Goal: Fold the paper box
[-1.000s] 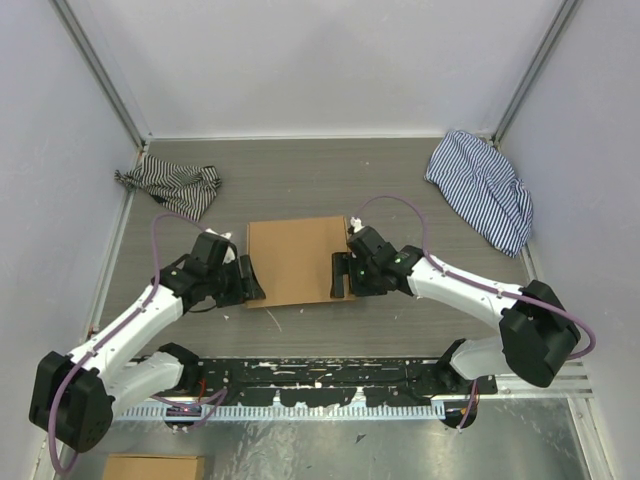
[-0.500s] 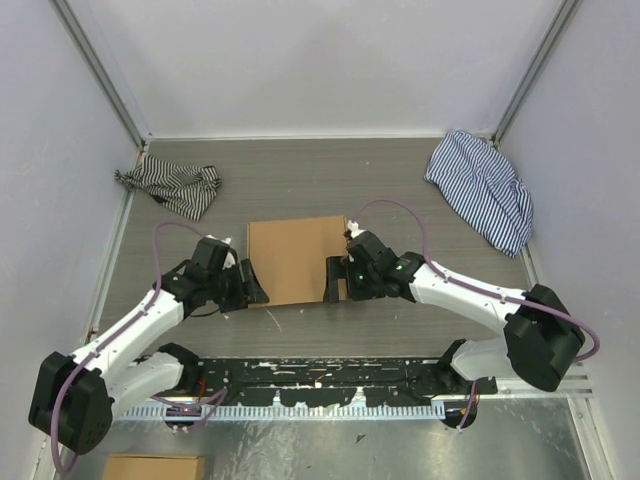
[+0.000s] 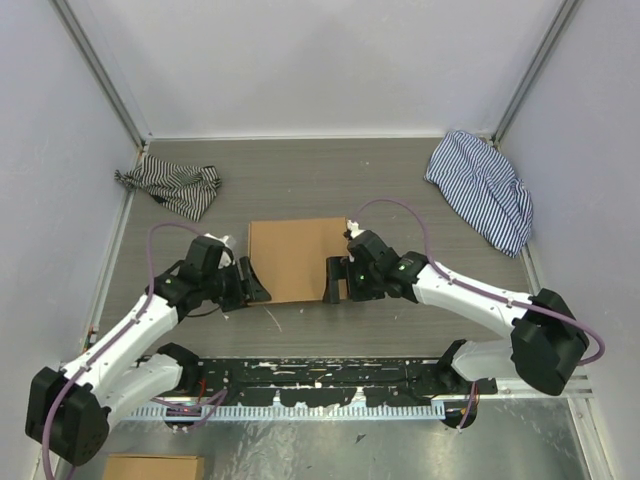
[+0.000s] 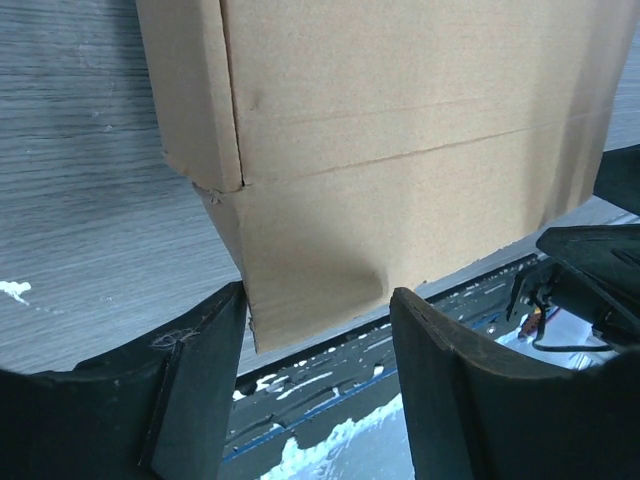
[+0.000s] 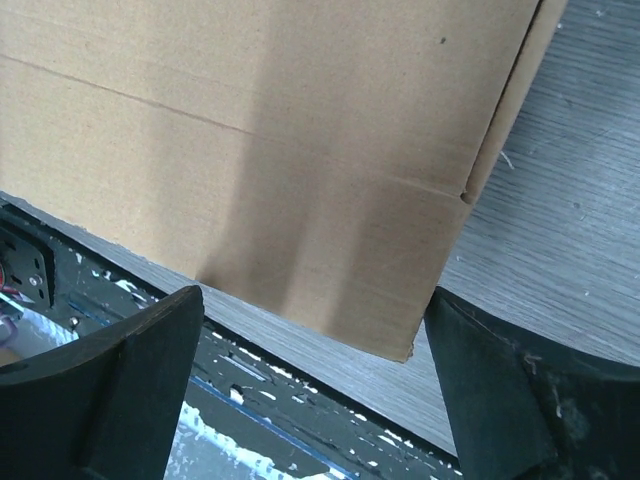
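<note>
Between left end effector and right end effector, paper box.

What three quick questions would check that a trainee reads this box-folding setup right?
1. True or false: the paper box lies between the left gripper and the right gripper.
2. The blue-striped cloth at the far right is: A) on the box, B) apart from the box, C) in a gripper.
3. Fill in: in the wrist views, both grippers' jaws stand ____.
Key: 1 true; 2 B; 3 open.
</note>
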You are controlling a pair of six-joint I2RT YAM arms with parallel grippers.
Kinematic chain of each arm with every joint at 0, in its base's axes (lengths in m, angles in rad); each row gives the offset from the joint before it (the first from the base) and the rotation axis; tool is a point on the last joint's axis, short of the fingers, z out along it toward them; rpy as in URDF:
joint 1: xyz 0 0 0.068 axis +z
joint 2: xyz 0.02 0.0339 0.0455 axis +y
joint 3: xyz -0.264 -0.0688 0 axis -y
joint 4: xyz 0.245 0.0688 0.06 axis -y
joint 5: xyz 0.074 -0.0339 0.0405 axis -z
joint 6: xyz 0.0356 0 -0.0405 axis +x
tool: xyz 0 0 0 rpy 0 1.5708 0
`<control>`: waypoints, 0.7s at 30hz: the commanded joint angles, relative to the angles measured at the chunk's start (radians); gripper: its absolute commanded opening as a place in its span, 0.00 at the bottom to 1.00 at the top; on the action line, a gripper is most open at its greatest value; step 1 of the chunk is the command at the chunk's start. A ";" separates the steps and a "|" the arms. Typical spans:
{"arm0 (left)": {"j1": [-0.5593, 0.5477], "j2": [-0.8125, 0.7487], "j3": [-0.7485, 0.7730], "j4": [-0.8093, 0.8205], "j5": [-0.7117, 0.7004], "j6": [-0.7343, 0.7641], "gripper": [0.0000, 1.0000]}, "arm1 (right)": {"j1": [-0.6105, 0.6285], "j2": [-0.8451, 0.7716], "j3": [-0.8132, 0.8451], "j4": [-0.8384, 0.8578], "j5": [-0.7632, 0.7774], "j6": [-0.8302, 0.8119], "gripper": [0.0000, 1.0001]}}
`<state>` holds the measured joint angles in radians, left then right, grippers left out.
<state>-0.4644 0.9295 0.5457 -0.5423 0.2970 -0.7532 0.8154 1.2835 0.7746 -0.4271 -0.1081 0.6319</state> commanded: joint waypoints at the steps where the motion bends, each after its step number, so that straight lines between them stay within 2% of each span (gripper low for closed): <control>1: 0.000 -0.038 0.085 -0.064 0.018 0.017 0.65 | 0.015 -0.042 0.084 -0.021 -0.001 0.006 0.94; 11: -0.001 -0.037 0.086 -0.110 -0.022 0.056 0.58 | 0.019 -0.041 0.100 -0.079 0.073 -0.002 0.80; 18: -0.001 -0.017 0.022 -0.037 -0.021 0.053 0.51 | 0.019 -0.016 0.066 -0.043 0.090 -0.007 0.68; 21: 0.000 -0.017 -0.001 -0.005 -0.023 0.046 0.50 | 0.019 -0.007 0.054 -0.027 0.081 -0.007 0.67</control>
<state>-0.4644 0.9127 0.5770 -0.6182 0.2600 -0.7074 0.8295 1.2747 0.8314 -0.5152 -0.0391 0.6300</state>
